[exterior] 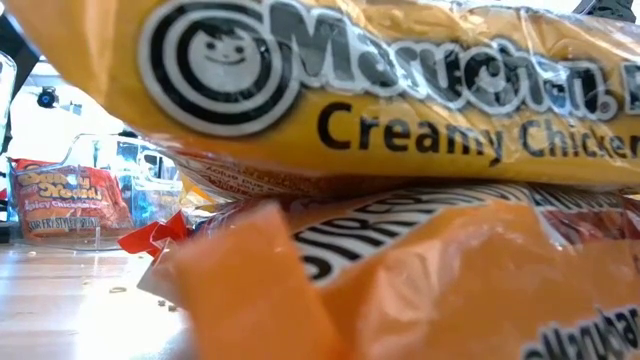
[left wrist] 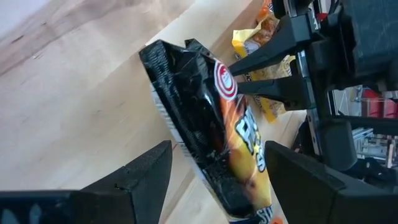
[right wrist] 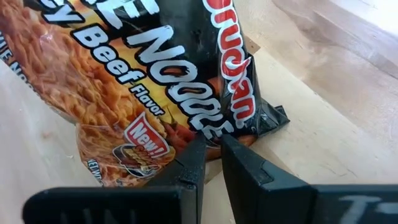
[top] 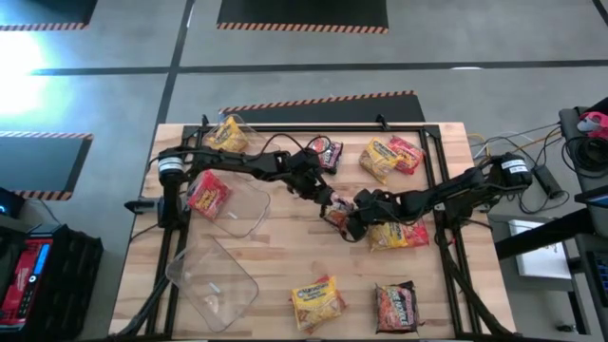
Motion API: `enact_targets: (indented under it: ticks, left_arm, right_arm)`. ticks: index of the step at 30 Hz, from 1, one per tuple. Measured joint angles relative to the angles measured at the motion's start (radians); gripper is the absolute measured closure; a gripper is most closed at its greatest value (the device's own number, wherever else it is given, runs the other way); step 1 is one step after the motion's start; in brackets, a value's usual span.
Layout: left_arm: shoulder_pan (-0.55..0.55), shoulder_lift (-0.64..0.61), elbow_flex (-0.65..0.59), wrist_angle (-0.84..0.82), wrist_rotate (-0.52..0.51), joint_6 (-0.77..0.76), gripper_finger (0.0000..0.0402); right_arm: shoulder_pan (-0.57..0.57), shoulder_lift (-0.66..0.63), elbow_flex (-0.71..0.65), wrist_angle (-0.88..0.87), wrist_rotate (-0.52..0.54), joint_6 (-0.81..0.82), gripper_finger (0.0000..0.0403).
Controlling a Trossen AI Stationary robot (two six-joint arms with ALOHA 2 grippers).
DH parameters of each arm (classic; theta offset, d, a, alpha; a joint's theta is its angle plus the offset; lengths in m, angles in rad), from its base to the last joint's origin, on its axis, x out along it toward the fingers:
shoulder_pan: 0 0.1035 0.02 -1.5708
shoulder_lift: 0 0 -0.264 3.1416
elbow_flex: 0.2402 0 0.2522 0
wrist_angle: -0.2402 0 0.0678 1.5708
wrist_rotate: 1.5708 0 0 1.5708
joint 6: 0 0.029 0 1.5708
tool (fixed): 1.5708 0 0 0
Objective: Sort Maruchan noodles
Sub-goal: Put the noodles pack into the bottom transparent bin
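A dark Maruchan beef noodle packet (top: 336, 211) sits at the table's middle between my two grippers. My right gripper (right wrist: 211, 146) comes from the table's right and is shut on it; it also shows in the left wrist view (left wrist: 249, 74). My left gripper (left wrist: 217, 180) reaches in from the left and is open. Its fingers stand on either side of the packet's other end (left wrist: 233, 168), and I cannot tell whether they touch it. Other noodle packets lie around: a dark one (top: 328, 152), yellow and red ones (top: 388, 157), and a red one (top: 399, 236). My right gripper pinches the dark packet's crimped edge (right wrist: 214, 127) between its two fingers, close to a corner (right wrist: 273, 118). The fingers slant down from the table's right. The packet stands tilted on edge; whether its lower end rests on the wood I cannot tell.
A clear bin (top: 237, 204) holds a red packet (top: 207, 195), a second clear bin (top: 214, 280) stands at the near left, and a yellow packet (top: 228, 135) lies at the far left. More packets lie near the front edge (top: 318, 302) (top: 397, 304). A yellow packet (exterior: 400, 90) fills the low view.
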Motion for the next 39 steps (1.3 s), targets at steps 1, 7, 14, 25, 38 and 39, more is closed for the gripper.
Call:
enact_targets:
  ticks: [1,7,14,25,38,39]
  left_arm:
    - [0.0,0.0,0.0,0.001,-0.001,0.0,0.0164]
    - [0.001,0.029,0.0,0.035,0.014,-0.049,0.0164]
    - [0.002,0.072,0.0,0.11,0.044,-0.098,0.0164]
    - [0.005,0.072,0.0,0.139,0.044,-0.105,0.017]
    - [0.005,0.072,0.0,0.138,0.036,-0.097,0.0212]
    - [0.005,0.072,0.0,0.137,0.036,-0.094,0.0224]
  right_arm:
    - [0.0,0.0,0.0,0.0,0.0,0.0,0.036]
    - [0.0,0.0,0.001,0.003,0.001,-0.006,0.036]
    - [0.0,0.0,0.001,0.003,0.003,-0.008,0.036]
    - [0.0,0.0,0.001,0.011,0.027,-0.051,0.036]
    - [0.0,-0.002,0.003,0.012,0.029,-0.084,0.036]
    - [0.0,-0.002,0.003,0.012,0.029,-0.086,0.036]
